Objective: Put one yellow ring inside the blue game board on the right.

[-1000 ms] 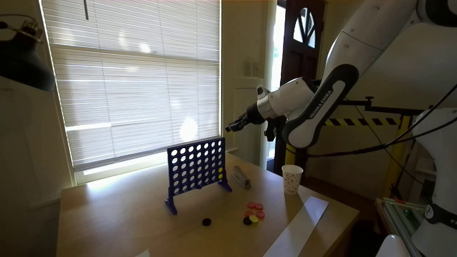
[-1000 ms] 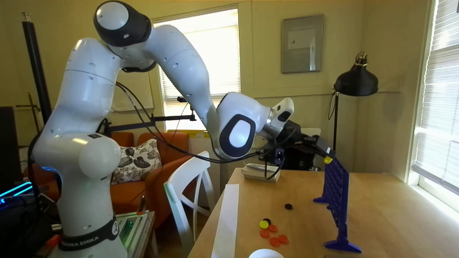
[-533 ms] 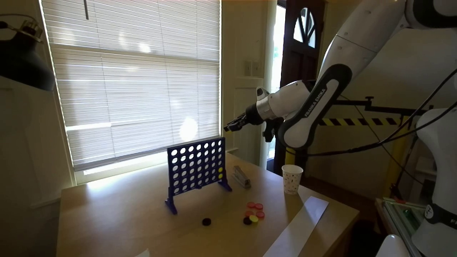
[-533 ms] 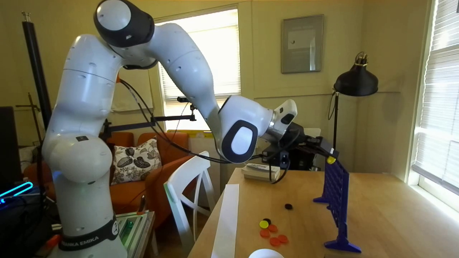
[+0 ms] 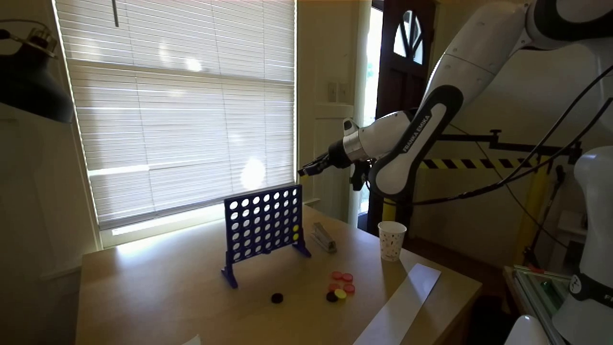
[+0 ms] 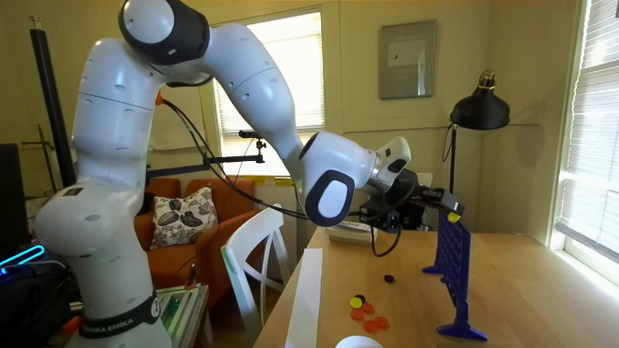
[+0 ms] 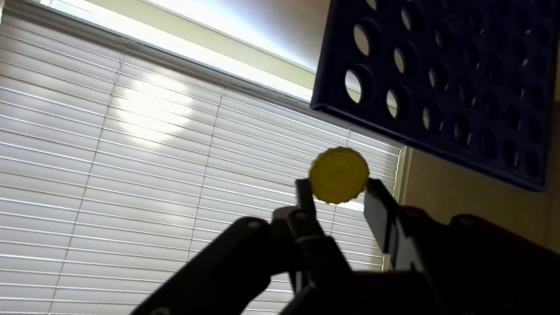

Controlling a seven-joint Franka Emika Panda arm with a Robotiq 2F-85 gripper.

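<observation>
Black two-fingered gripper [image 7: 337,183]: jaws pinching flat round yellow plastic ring [image 7: 339,175] near top of upright dark blue plastic game board [image 5: 262,226], standing between window-side and robot-side edges of pale wooden bench [image 5: 158,306].

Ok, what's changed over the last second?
The arm reached slightly further forward: the jaws, already shut on the ring, carried it toward the blinds, rightward in an exterior view. Nothing was newly gripped or let go. The board, cup and red tokens stayed put.
</observation>
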